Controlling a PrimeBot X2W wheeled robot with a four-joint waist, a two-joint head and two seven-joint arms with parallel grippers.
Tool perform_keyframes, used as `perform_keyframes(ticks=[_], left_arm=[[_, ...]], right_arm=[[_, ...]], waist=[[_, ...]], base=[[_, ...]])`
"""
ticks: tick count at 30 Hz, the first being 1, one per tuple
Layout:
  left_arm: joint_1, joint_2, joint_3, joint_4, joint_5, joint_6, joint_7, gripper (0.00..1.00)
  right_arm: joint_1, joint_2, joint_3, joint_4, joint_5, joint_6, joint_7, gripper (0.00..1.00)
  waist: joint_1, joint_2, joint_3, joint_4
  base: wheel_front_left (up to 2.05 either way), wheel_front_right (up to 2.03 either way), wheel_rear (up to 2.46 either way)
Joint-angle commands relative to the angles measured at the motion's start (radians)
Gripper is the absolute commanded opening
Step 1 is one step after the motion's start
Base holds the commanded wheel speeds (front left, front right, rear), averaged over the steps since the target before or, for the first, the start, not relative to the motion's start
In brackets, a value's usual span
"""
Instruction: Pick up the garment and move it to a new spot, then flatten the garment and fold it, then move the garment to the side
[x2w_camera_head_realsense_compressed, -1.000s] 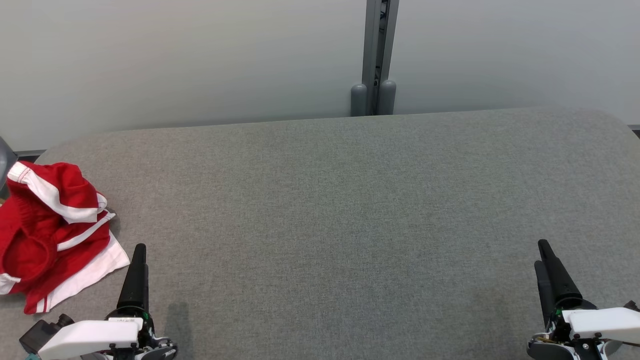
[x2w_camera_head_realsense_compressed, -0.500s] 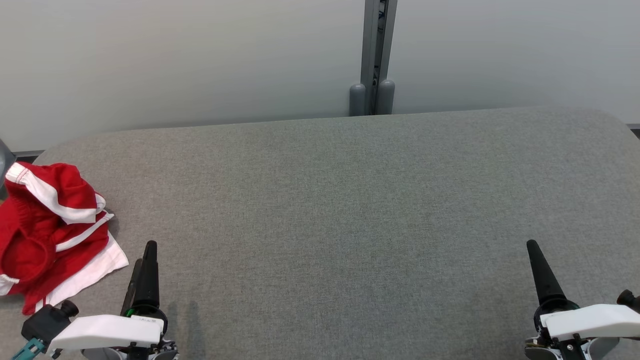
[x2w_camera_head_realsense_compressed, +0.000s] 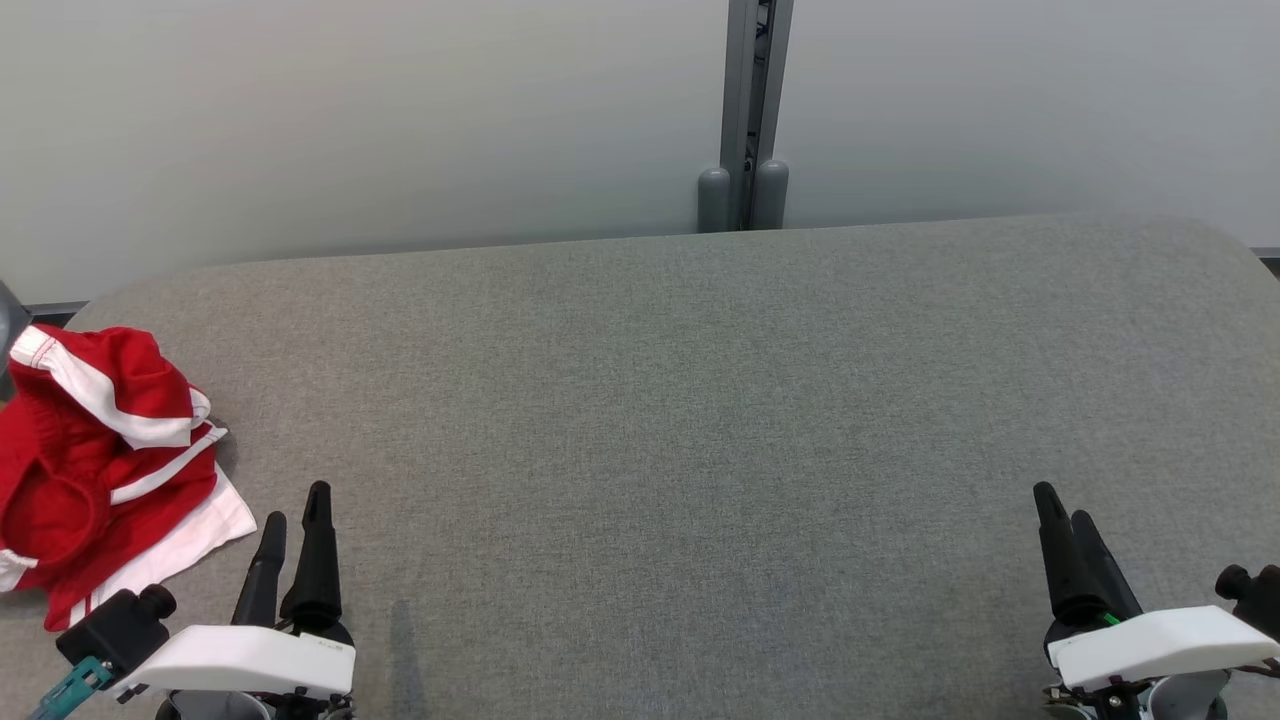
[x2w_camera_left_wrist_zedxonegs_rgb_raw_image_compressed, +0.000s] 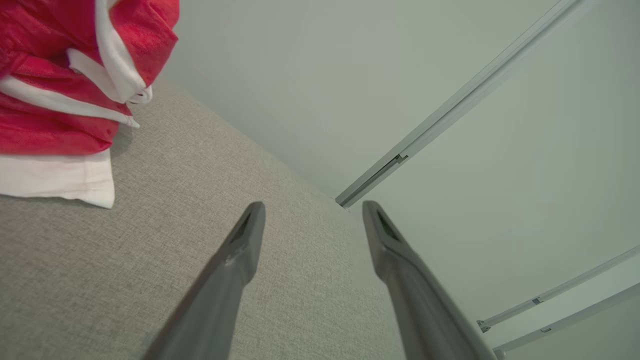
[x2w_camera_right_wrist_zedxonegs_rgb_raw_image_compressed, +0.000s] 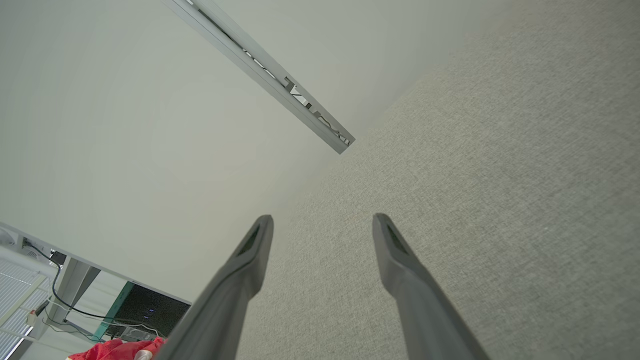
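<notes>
- Plainly, the left gripper (x2w_camera_head_realsense_compressed: 295, 505) has its jaws spread wide with nothing between them. It hovers low over the grey padded surface (x2w_camera_head_realsense_compressed: 700, 400), near the garment (x2w_camera_head_realsense_compressed: 100, 450) but not touching it.
- The right gripper (x2w_camera_head_realsense_compressed: 1062, 503) is likewise parted and empty, at the opposite near corner and well apart from the cloth.
- The garment (red with white bands, possibly shorts) lies crumpled at the surface's left edge, part of it running out of the head view.
- Progress, as I judge it: nothing is done yet. The pick-up, the move to a new spot, the flattening, the fold and the shift aside all remain. The left arm looks best placed to begin.
- Writing: no brand, label or lettering is legible on the garment, the grippers or the pale wall (x2w_camera_head_realsense_compressed: 400, 120) behind.
</notes>
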Motion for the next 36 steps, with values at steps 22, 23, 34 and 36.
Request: perform_keyframes(ticks=[22,23,34,36], left_arm=[[0.009,0.024,-0.034,0.010,0.311,0.031,-0.074,1.00],[0.010,0.025,-0.034,0.012,0.322,0.031,-0.077,1.00],[0.017,0.028,-0.042,0.018,0.433,0.048,-0.104,1.00],[0.021,0.029,-0.044,0.016,0.454,0.049,-0.110,1.00]], right_arm=[[-0.019,-0.013,0.041,0.000,-0.302,0.002,-0.076,1.00],[-0.019,-0.013,0.042,0.000,-0.313,0.002,-0.080,1.00],[-0.020,-0.016,0.044,0.004,-0.422,0.002,-0.107,1.00],[-0.020,-0.016,0.046,0.005,-0.441,0.002,-0.112,1.00]], waist=[[0.0000,0.0000,0.001,0.003],[0.0000,0.0000,0.002,0.003],[0.0000,0.0000,0.001,0.002],[0.0000,0.0000,0.000,0.003]], base=[[0.00,0.00,0.00],[0.00,0.00,0.00],[0.00,0.00,0.00],[0.00,0.00,0.00]])
